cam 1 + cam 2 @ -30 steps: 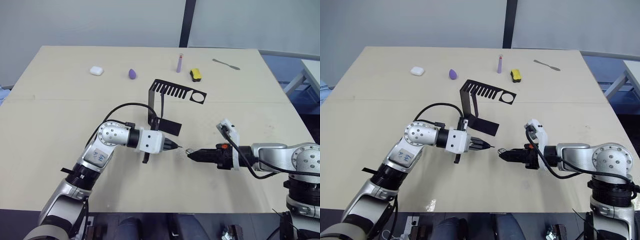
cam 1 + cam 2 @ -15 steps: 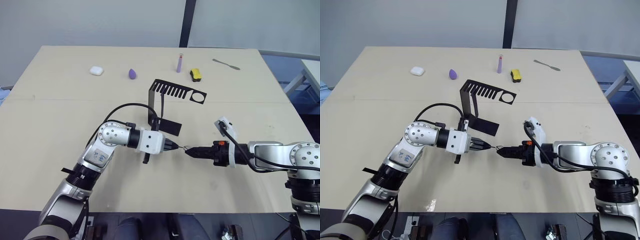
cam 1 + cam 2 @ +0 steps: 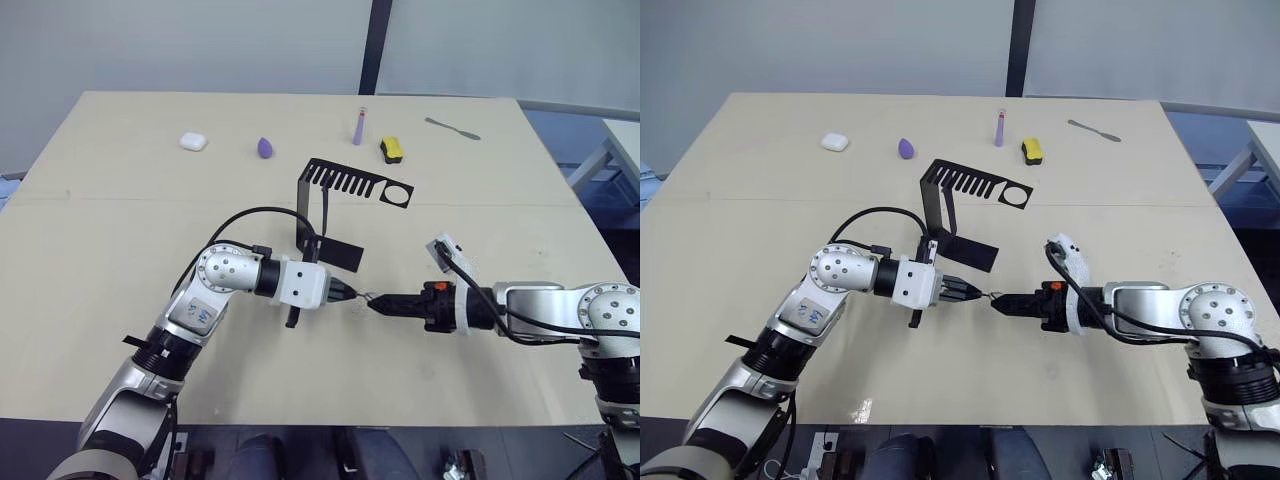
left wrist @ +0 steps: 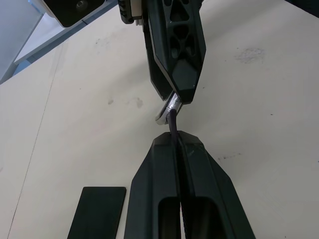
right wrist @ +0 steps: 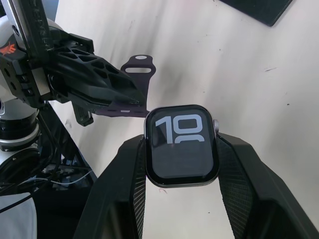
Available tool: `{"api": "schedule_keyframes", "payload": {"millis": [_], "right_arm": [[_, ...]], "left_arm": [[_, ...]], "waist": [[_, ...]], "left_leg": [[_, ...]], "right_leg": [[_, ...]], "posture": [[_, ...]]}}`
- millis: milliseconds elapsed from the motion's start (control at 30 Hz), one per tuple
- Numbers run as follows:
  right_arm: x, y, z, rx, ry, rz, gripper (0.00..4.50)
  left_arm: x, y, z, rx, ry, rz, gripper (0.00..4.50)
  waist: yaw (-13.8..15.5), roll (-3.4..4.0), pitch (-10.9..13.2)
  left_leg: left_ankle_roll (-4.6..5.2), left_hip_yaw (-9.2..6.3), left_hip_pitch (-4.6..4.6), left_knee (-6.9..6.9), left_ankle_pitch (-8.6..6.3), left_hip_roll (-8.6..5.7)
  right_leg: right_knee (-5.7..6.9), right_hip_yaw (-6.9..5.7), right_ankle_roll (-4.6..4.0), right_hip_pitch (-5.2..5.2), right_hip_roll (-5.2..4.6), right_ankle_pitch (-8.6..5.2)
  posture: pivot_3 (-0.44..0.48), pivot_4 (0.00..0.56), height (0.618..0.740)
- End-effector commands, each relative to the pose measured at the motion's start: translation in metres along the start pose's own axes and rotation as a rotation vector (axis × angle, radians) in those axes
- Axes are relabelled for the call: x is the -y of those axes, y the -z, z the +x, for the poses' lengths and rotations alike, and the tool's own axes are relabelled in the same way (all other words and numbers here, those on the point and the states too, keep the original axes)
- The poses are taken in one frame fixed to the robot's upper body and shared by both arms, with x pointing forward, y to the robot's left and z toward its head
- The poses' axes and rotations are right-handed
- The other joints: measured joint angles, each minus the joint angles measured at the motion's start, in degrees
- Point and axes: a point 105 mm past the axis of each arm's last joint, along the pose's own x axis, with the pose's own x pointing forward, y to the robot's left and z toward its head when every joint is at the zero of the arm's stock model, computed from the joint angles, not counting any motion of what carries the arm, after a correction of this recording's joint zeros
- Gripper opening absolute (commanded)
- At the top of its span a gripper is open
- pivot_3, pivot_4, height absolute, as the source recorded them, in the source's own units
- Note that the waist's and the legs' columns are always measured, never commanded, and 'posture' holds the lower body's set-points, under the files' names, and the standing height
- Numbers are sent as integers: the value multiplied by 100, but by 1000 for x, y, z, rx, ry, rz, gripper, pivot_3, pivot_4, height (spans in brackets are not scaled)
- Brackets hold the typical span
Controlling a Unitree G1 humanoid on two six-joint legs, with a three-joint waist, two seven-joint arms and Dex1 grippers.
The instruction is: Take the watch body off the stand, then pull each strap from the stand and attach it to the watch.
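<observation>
Bright, even overhead lighting, with soft, short shadows on the pale table point(image 3: 120, 230). Sharp head views. Slight glare along the table's near edge; close wrist views softly blurred up close.

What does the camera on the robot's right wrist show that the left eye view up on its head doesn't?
The right wrist view shows the watch body up close, white digits on its dark screen, clamped in the right gripper, with a dark strap in the left gripper beside it.

The left eye view shows the whole table: the stand, a white case, a purple teardrop piece, a lilac tube, a yellow-and-black object and a grey tool.

Both show the two grippers meeting tip to tip.
</observation>
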Motion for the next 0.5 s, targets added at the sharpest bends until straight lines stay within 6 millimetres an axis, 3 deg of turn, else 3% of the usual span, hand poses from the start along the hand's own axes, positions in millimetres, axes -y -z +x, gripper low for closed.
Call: {"api": "schedule_keyframes", "payload": {"millis": [33, 500], "right_arm": [[-12, -6, -3, 23, -30, -32, 1528], [-20, -7, -5, 11, -43, -54, 1528]], "left_arm": [[-4, -7, 0, 18, -8, 29, 0], [-2, -9, 5, 26, -4, 26, 0]], "waist": [[1, 0, 0], [2, 0, 0]], "left_leg": [[0, 0, 0, 0, 0, 0], [0, -1, -1, 0, 0, 1]], "right_leg": [[0, 0, 0, 0, 0, 0], [-1, -1, 0, 0, 0, 0]], "posture": [[0, 150, 740], [0, 150, 740]]}}
